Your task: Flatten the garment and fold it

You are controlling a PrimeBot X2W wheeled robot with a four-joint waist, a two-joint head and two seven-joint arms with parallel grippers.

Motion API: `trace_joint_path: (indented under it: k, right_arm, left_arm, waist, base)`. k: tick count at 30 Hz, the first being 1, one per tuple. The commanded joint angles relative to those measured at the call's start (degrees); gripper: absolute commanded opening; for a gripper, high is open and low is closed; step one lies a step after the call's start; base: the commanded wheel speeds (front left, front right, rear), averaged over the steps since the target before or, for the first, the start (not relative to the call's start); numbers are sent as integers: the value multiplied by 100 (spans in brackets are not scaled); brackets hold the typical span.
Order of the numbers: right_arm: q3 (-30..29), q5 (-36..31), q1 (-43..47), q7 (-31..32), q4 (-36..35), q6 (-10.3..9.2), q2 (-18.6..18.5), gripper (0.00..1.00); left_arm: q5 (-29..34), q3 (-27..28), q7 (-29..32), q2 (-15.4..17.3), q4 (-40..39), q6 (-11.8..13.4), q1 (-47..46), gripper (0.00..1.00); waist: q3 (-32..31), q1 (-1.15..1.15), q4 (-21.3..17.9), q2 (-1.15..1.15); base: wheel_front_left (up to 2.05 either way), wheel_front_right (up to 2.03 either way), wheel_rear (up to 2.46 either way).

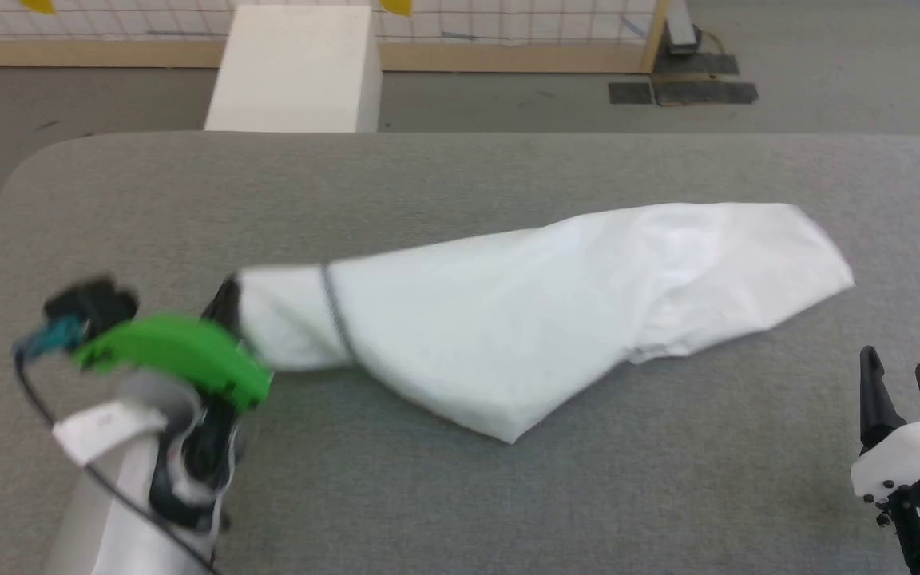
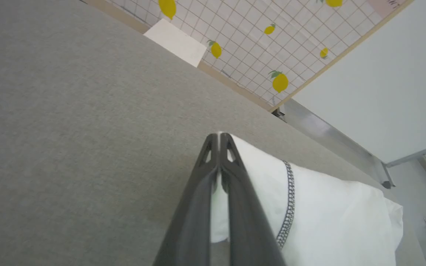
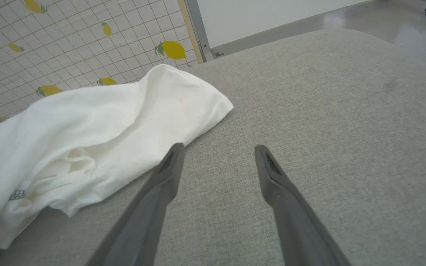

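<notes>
Garment: the white garment (image 1: 556,319) lies on the grey table (image 1: 460,172) as one long crumpled bundle, reaching from the left side to the right side of the head view.
Seam: a dark zigzag seam (image 1: 336,311) crosses the narrow left end of the cloth.
Left gripper: the left gripper (image 1: 227,307) is clenched on this narrow end; in the left wrist view, white cloth shows between its two pressed fingers (image 2: 194,207).
Right gripper: the right gripper (image 1: 896,361) is released, with nothing between its spread fingers. It is over bare table near the wide right end of the cloth and does not touch it.
Behind the table: a white box (image 1: 296,68) stands before a grid panel (image 2: 257,40) with lemons.
</notes>
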Motion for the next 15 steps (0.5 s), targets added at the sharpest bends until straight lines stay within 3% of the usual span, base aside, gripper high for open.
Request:
trace_joint_path:
  k: [1, 6, 7, 8, 9, 12, 15]
  right_arm:
    - [8, -34, 41, 16, 2, -9, 4, 100]
    - [73, -47, 80, 57, -2, -9, 4, 100]
    - [108, -55, 79, 65, 0, -9, 4, 100]
    - [139, -58, 79, 72, 3, -9, 4, 100]
    - [184, -59, 84, 86, 4, -9, 4, 100]
    - [285, -79, 109, 130, -18, -9, 4, 100]
    - [477, -102, 99, 216, -90, -9, 4, 100]
  left_arm:
    - [-52, 115, -33, 67, -38, 152, 346, 0]
    - [-247, 354, -10, 12, 154, 422, 991, 0]
    - [-262, 379, -32, 5, 226, 434, 1048, 18]
    - [-288, 417, -99, -26, 240, 418, 1068, 49]
    - [-326, 475, -229, -83, 213, 370, 1071, 100]
    - [-121, 496, -710, -29, 68, 164, 1056, 100]
    - [505, 397, -1631, 158, -138, -89, 1091, 100]
  waist:
    - [-159, 0, 252, 0]
    - [-217, 0, 407, 0]
    - [-229, 0, 415, 0]
    - [-241, 0, 420, 0]
    - [-258, 0, 425, 0]
    - [-301, 0, 442, 0]
    - [-308, 0, 427, 0]
  base:
    - [0, 0, 0]
    - [0, 0, 0]
    - [0, 0, 0]
    - [0, 0, 0]
    - [0, 0, 0]
    - [0, 0, 0]
    - [0, 0, 0]
